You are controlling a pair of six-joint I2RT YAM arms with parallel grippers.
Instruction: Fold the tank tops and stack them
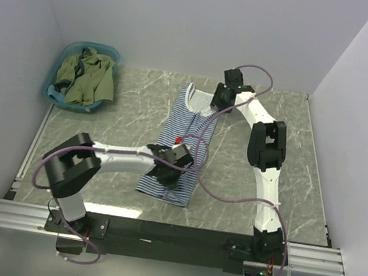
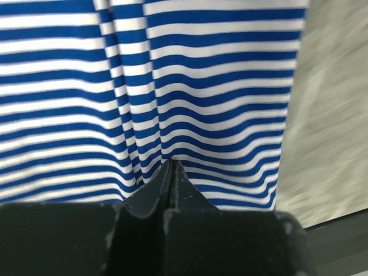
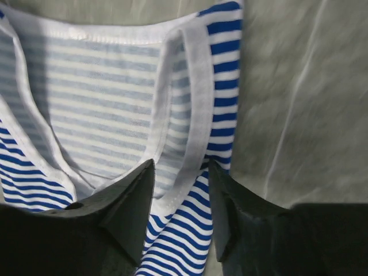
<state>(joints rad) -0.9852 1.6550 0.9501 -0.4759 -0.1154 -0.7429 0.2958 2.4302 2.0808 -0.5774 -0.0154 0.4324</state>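
Note:
The navy-and-white striped tank top (image 1: 182,138) lies lengthwise on the table, neckline at the far end. My left gripper (image 1: 164,173) is low on its near part. In the left wrist view its jaws (image 2: 171,163) are shut at the cloth, and the stripes (image 2: 218,86) pucker toward the tips. My right gripper (image 1: 216,100) is at the far right shoulder. In the right wrist view it (image 3: 181,164) is open, its jaws on either side of the white-trimmed strap (image 3: 195,98). The olive green tank top (image 1: 88,77) is bunched in the basin, with blue cloth (image 1: 56,92) under it.
The translucent teal basin (image 1: 93,47) stands at the far left corner of the marble-patterned table (image 1: 133,102). White walls close in the left, back and right sides. The arms' cables loop over the near half of the striped top.

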